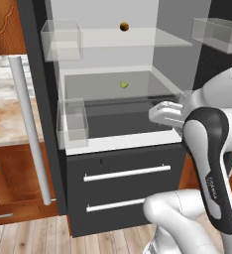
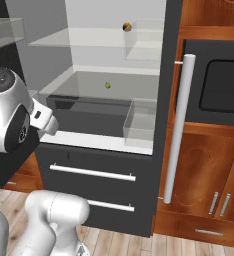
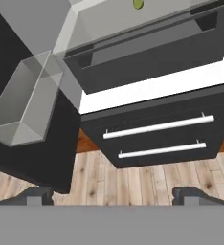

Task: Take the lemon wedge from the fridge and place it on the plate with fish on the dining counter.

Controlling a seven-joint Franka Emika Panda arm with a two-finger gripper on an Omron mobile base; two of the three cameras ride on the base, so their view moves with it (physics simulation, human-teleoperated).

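The fridge (image 1: 128,188) (image 2: 89,190) (image 3: 157,139) stands with its doors open, pale shelves and clear bins showing. The lemon wedge (image 1: 123,85) (image 2: 108,85) (image 3: 138,4), small and yellow-green, lies on the middle glass shelf towards the back. My gripper (image 3: 114,196) is open with nothing between its fingertips; it hangs in front of the fridge's lower shelf, short of the wedge and below it. The white hand (image 1: 166,113) (image 2: 43,118) is at the shelf's right front edge. The plate, the fish and the dining counter are out of view.
A small brown round item (image 1: 124,26) (image 2: 126,27) rests on the upper shelf. Clear door bins (image 1: 72,121) (image 2: 140,122) flank the opening. Long silver door handles (image 1: 31,134) (image 2: 178,125) stand on either side. Two drawers with bar handles (image 3: 158,127) sit below.
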